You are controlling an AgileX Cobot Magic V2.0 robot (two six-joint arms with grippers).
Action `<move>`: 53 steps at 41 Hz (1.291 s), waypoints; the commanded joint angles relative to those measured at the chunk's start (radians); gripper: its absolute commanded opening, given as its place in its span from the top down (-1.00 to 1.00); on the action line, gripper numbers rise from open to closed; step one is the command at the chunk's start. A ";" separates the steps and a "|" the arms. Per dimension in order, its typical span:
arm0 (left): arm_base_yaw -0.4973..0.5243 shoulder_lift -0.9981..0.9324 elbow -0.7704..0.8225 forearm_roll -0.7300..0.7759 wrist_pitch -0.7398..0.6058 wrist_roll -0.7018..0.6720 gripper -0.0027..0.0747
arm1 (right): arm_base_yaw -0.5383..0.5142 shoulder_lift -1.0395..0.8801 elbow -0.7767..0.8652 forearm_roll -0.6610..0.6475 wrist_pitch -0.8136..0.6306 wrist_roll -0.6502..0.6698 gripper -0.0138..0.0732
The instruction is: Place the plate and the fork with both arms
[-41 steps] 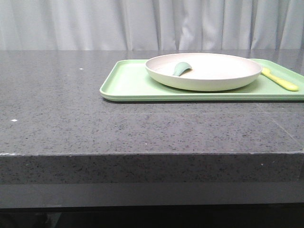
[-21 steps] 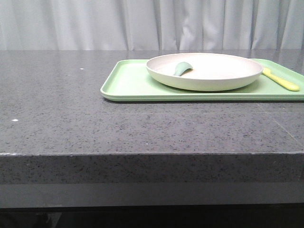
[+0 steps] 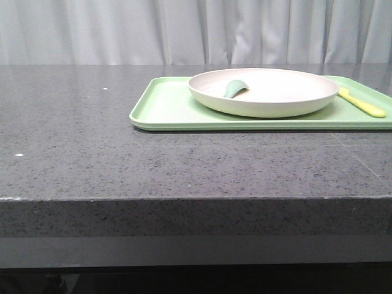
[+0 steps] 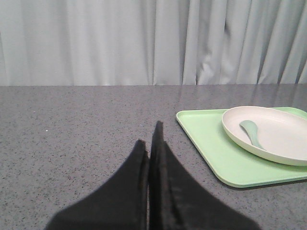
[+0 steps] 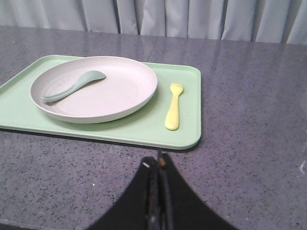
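Plate (image 5: 96,91) and fork (image 5: 173,106) untouched on tray (image 5: 189,96); both grippers (image 4: 151,143) (image 5: 158,165) seen closed, empty
Rigid plate judged best taken at its rim; light, slim fork at mid-handle

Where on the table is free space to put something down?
Bare countertop lies left of the tray and along the front edge. On the tray, only its left strip is free; the plate, spoon and fork crowd the rest.

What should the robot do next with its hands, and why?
Probably open both grippers first. The left gripper and right gripper look shut and hold nothing, while the plate and fork lie untouched on the tray.
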 commanded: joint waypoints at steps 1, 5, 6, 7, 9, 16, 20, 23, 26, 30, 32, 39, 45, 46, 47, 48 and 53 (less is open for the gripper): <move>-0.004 0.006 -0.027 0.000 -0.084 -0.001 0.98 | -0.001 0.010 -0.023 0.001 -0.080 -0.007 0.84; -0.004 0.006 -0.027 0.000 -0.084 -0.001 0.98 | -0.001 0.010 -0.023 0.001 -0.080 -0.007 0.84; -0.004 0.006 -0.027 0.000 -0.084 -0.001 0.98 | -0.001 0.010 -0.023 0.001 -0.080 -0.007 0.84; -0.004 0.006 -0.027 0.000 -0.084 -0.001 0.98 | -0.001 0.010 -0.023 0.001 -0.080 -0.007 0.84; -0.004 0.006 -0.027 0.000 -0.084 -0.001 0.98 | -0.001 0.010 -0.023 0.001 -0.080 -0.007 0.84; -0.004 0.006 -0.027 0.000 -0.084 -0.001 0.98 | -0.001 0.010 -0.023 0.001 -0.080 -0.007 0.84; -0.004 0.002 -0.013 0.000 -0.086 -0.001 0.98 | -0.001 0.010 -0.023 0.001 -0.080 -0.007 0.84; -0.004 -0.024 0.015 0.000 -0.086 -0.001 0.98 | -0.001 0.010 -0.023 0.001 -0.080 -0.007 0.84; -0.002 -0.075 0.067 0.000 -0.086 -0.001 0.98 | -0.001 0.010 -0.023 0.001 -0.080 -0.007 0.84; 0.034 -0.160 0.147 0.000 -0.084 -0.001 0.98 | -0.001 0.010 -0.023 0.001 -0.080 -0.007 0.84; 0.060 -0.202 0.183 0.000 -0.084 -0.001 0.98 | -0.001 0.010 -0.023 0.001 -0.080 -0.007 0.84; 0.160 -0.320 0.285 0.000 -0.082 -0.001 0.98 | -0.001 0.010 -0.023 0.001 -0.080 -0.007 0.84; 0.204 -0.317 0.346 0.000 -0.089 -0.001 0.98 | -0.001 0.010 -0.023 0.001 -0.079 -0.007 0.84; 0.209 -0.317 0.360 0.000 -0.095 -0.001 0.98 | -0.001 0.010 -0.023 0.001 -0.079 -0.007 0.84; 0.213 -0.317 0.371 0.000 -0.100 -0.001 0.98 | -0.001 0.010 -0.023 0.001 -0.079 -0.007 0.84; 0.216 -0.317 0.386 0.000 -0.108 -0.001 0.98 | -0.001 0.010 -0.023 0.001 -0.079 -0.007 0.84; 0.225 -0.317 0.408 0.000 -0.112 -0.001 0.98 | -0.001 0.010 -0.023 0.001 -0.079 -0.007 0.84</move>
